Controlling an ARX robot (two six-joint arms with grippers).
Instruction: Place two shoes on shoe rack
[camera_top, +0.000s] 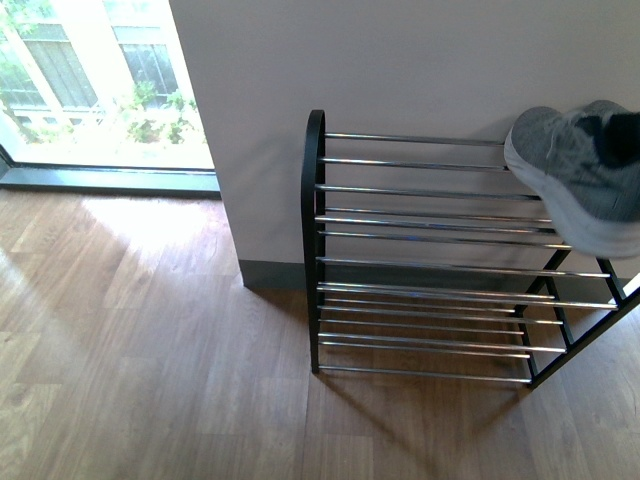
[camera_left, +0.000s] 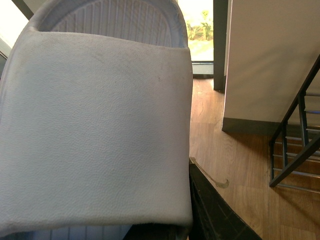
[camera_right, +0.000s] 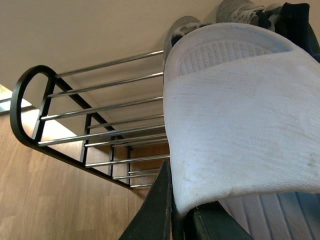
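Daylight floods from the window (camera_top: 100, 80) (overexposed glare); soft shadows; frames sharp

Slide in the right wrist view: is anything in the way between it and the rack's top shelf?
Nothing visible blocks it. The slide is held well away from the shoe rack's top rods, which are bare at the left. The grey sneakers sit on that shelf beyond the slide, so only that end is taken.
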